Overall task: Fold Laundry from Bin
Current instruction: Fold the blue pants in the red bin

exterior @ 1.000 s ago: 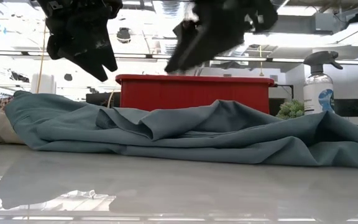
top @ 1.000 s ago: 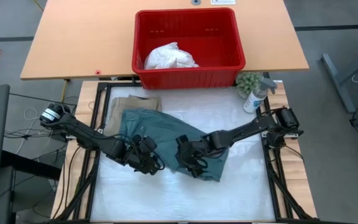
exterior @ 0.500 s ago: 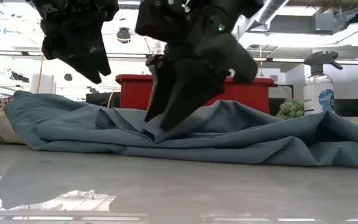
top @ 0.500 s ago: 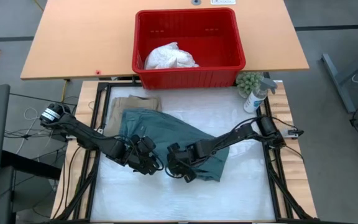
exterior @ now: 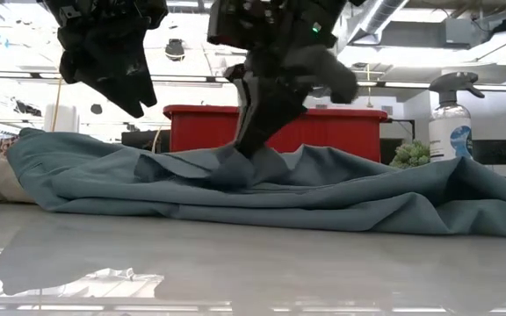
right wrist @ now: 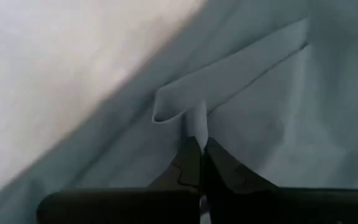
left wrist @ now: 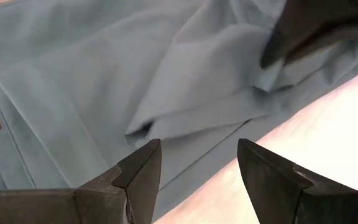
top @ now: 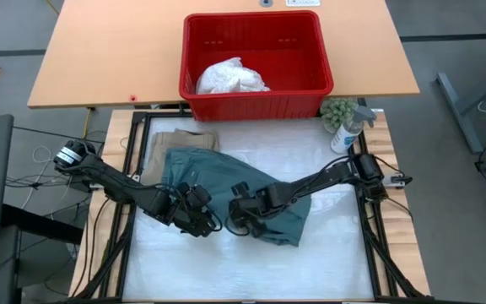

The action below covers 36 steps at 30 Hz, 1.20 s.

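A thin fold of the dark teal-green cloth garment (right wrist: pixel 194 124) is pinched between the right gripper's (right wrist: pixel 199 152) closed fingers; if lifted quickly, it could slip free. The left gripper (left wrist: pixel 197 158) hangs open alongside, holding nothing.

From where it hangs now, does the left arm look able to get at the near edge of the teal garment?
Probably yes. The left gripper hangs open just above the teal garment, nothing between them; the right gripper pinches a fold beside it, apart from it.

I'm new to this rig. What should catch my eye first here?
The right pincer is shut on a fold of the teal garment mid-table. The left pincer hovers open beside it. Behind, the red bin holds a white garment.
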Tool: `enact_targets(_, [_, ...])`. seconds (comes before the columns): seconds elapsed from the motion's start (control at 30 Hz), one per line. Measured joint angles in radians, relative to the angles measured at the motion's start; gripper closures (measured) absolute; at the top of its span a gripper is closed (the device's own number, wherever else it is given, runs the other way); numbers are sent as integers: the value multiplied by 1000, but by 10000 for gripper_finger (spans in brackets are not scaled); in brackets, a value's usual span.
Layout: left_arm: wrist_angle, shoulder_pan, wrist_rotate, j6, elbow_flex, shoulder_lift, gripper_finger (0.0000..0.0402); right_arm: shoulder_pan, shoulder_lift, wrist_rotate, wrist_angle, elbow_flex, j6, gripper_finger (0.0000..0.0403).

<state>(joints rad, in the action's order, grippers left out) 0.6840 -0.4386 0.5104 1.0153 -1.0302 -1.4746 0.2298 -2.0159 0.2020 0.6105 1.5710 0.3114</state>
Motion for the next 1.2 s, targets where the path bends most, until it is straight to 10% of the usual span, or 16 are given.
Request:
enact_targets(0.73, [6,0,53,32,27,0,201,-256,3,-25,66,148,30,378])
enact_targets(1.2, [-369,-30,245,567,320,3,201,-304,3,-126,80,148,61,377])
